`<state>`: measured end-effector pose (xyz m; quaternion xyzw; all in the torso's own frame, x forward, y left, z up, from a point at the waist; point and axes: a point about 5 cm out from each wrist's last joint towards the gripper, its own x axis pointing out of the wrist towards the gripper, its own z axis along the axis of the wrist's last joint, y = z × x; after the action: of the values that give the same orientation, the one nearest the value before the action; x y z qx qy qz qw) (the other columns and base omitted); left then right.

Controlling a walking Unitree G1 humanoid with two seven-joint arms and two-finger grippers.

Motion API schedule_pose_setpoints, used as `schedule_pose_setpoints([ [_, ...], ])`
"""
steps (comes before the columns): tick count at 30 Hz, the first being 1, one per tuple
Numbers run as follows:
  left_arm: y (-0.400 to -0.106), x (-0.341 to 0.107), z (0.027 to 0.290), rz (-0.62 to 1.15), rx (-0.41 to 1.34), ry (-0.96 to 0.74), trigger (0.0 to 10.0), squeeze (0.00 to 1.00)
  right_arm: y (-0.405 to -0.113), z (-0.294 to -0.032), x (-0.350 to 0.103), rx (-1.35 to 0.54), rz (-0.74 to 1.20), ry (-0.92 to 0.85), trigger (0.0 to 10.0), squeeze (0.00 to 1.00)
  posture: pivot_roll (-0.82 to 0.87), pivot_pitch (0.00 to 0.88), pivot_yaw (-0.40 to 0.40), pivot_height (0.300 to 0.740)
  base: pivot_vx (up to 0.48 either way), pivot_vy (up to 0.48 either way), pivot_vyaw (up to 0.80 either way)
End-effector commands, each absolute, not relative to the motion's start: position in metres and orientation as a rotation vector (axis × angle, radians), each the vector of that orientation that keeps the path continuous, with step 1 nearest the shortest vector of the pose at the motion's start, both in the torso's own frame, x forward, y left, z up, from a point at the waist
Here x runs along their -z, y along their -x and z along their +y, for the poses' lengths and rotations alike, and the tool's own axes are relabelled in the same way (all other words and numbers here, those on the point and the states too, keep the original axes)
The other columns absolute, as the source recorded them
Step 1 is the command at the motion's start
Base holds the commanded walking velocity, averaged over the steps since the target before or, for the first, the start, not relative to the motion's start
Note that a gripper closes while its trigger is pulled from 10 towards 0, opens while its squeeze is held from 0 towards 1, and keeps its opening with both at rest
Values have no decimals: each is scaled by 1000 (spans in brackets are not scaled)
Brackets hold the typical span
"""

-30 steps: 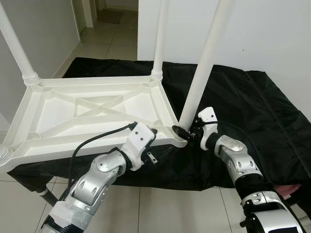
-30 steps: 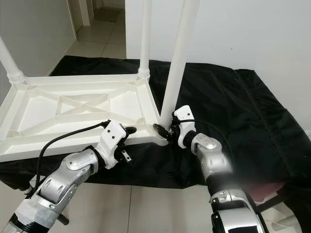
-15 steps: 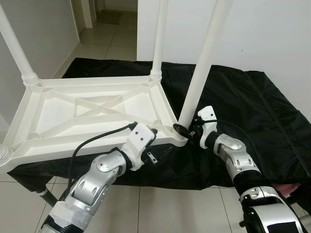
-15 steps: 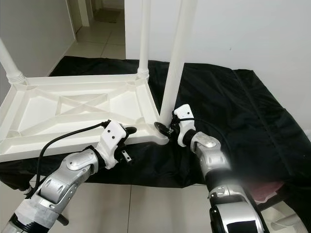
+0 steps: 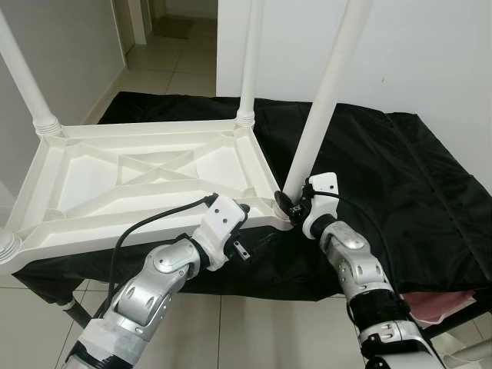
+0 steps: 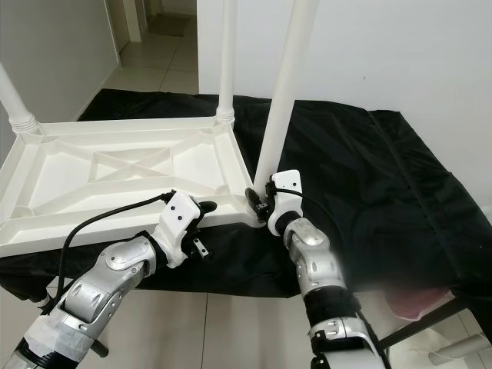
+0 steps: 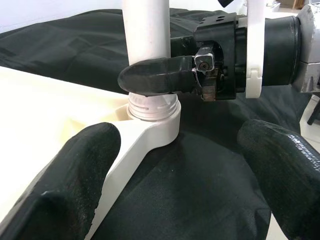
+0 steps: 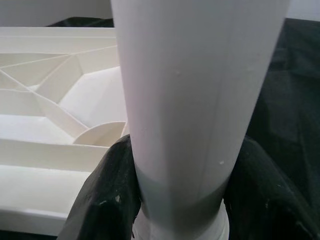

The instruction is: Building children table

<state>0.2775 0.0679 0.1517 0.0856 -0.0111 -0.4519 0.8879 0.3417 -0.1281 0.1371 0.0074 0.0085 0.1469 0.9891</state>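
Observation:
A white plastic children's table [image 5: 138,177] lies upside down on a black cloth. A long white leg [image 5: 323,100] rises from its near right corner socket [image 7: 150,107], leaning slightly right. My right gripper [image 5: 288,206] is shut on the leg [image 8: 195,100] just above the socket, with one black finger [image 7: 160,77] wrapped across its front. My left gripper [image 5: 243,224] sits at the table's front rim just left of that corner. It is open, and its fingers [image 7: 75,170] are spread wide either side of the corner.
Two more legs [image 5: 250,61] [image 5: 27,77] stand at the far corners, and another socket [image 5: 4,247] is at the near left. The black cloth [image 5: 384,161] covers a low platform against a white wall. Tiled floor lies below, with something pink [image 5: 450,304] at the lower right.
My right forearm has swung left and closer in, and its gripper has turned about the leg's base while staying shut on it. The left arm has not moved.

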Motion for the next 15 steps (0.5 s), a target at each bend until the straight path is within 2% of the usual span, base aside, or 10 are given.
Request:
schedule_pose_setpoints([
  [1,-275,-150,64,-13,1017,-188,10000,0,-338,-130,-135,-182,25,-35,10000,0,26,0,-50,740,0,0,0],
  [8,-274,-149,64,-12,1017,-188,10000,0,-329,-119,-131,37,48,-92,10000,0,34,0,-57,740,0,0,0],
  [14,-273,-148,64,-11,1013,-181,10000,0,-326,-106,-134,20,46,-122,10000,0,37,0,-55,740,0,0,0],
  [15,-273,-148,64,-10,1014,-183,10000,0,-328,-106,-140,-19,17,-128,10000,27,37,0,-55,740,0,0,0],
])
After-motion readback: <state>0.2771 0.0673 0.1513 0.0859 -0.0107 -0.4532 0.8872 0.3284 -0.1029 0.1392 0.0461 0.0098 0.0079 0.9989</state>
